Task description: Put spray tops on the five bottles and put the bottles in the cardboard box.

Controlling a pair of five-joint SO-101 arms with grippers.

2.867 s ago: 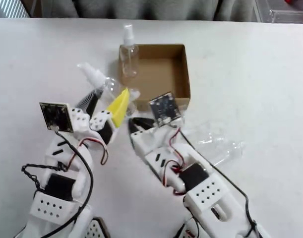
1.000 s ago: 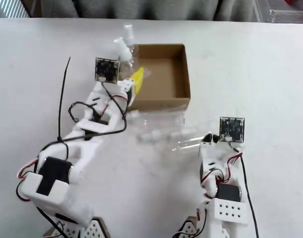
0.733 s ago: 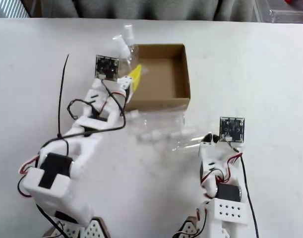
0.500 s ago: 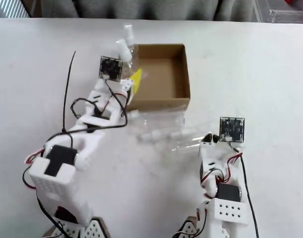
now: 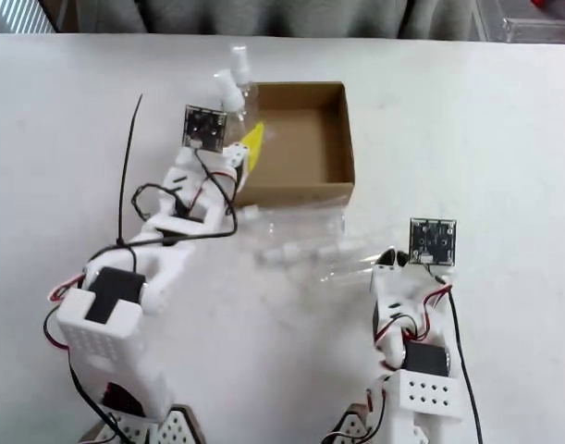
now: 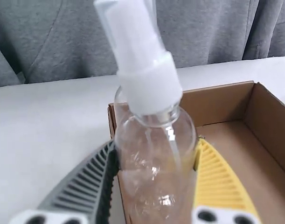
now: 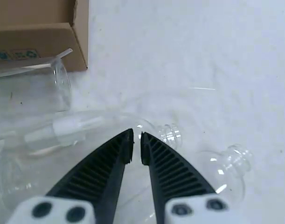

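My left gripper (image 6: 154, 189) is shut on a clear bottle (image 6: 154, 149) with a white spray top (image 6: 140, 60), its grey and yellow fingers on either side. It holds the bottle upright over the back left corner of the cardboard box (image 6: 226, 105). In the high view the held bottle (image 5: 230, 92) is beside another capped bottle (image 5: 239, 63) at the box (image 5: 305, 139) corner, with my left gripper (image 5: 242, 148) there. My right gripper (image 7: 133, 140) is shut on nothing, just above clear bottles lying on the table; two of them (image 7: 168, 134) (image 7: 226, 172) have open necks.
Several clear bottles (image 5: 310, 248) lie on the white table in front of the box, between the arms. One bottle (image 7: 30, 88) lies against the box's front wall. My right gripper (image 5: 382, 261) sits right of that pile. The table's right and far left are bare.
My left arm carried the capped bottle from in front of the box to its back left corner. My right arm drew back to the right and has since kept still.
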